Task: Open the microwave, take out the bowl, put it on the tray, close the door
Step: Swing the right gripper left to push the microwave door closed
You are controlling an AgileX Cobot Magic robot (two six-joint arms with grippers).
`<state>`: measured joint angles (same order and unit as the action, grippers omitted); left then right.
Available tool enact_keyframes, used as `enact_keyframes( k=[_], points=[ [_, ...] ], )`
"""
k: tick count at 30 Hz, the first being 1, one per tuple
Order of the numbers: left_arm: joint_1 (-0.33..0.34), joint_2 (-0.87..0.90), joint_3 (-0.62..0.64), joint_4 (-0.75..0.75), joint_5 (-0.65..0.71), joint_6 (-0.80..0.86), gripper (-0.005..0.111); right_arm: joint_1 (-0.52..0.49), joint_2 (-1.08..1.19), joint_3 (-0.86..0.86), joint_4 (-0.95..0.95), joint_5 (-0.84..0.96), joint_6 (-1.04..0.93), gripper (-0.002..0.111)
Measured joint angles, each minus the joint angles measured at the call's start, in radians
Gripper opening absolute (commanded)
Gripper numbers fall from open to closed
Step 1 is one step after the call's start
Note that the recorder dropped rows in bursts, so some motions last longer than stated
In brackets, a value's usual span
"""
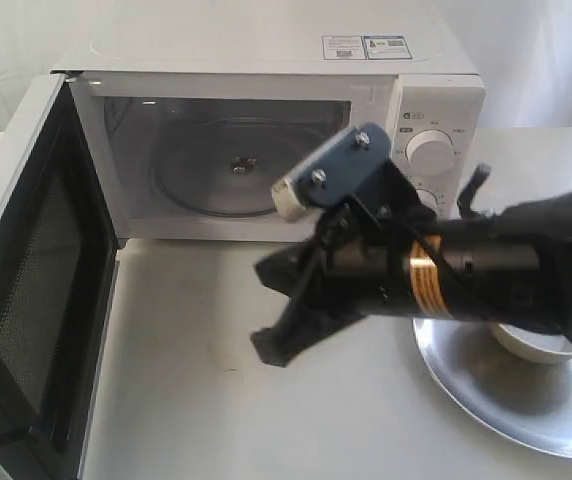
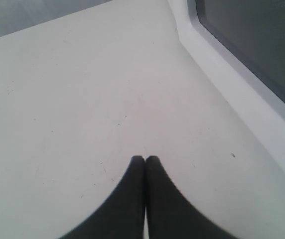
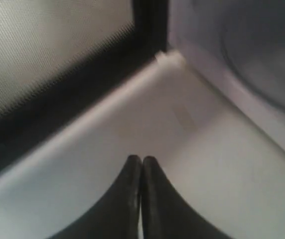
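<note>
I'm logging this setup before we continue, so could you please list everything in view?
table: one, white, under everything.
microwave: one, white, at the back of the table.
door: one, white with dark window, swung open, left in the exterior view.
turntable: one, clear glass, inside the microwave.
tray: one, silver, front right of the table.
bowl: one, cream-white, on the tray, partly hidden.
right gripper: one, black, shut, in front of the open microwave.
left gripper: one, black, shut, over the table beside the door.
</note>
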<state>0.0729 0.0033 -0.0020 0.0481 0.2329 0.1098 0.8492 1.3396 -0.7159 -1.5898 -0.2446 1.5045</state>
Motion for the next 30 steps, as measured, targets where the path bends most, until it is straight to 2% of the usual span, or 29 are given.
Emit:
enact_keyframes(
  k=[9,12,17,22,25,30],
  points=[
    [0.0,0.0,0.0,0.0,0.0,0.0,0.0,0.141,0.061,-0.262,0.429,-0.266,-0.528,0.0],
    [0.0,0.0,0.0,0.0,0.0,0.0,0.0,0.186,0.127,-0.352,0.509,-0.283,-0.611,0.0],
    [0.0,0.0,0.0,0.0,0.0,0.0,0.0,0.247,0.268,-0.493,0.515,-0.182,-0.632,0.0],
    [0.0,0.0,0.0,0.0,0.0,0.0,0.0,0.313,0.403,-0.66,0.403,-0.095,-0.641,0.0],
    [0.0,0.0,0.0,0.0,0.0,0.0,0.0,0.359,0.465,-0.758,0.346,0.028,-0.643,0.0],
    [0.0,0.0,0.0,0.0,0.0,0.0,0.0,0.411,0.521,-0.819,0.303,0.259,-0.71,0.0]
  ],
)
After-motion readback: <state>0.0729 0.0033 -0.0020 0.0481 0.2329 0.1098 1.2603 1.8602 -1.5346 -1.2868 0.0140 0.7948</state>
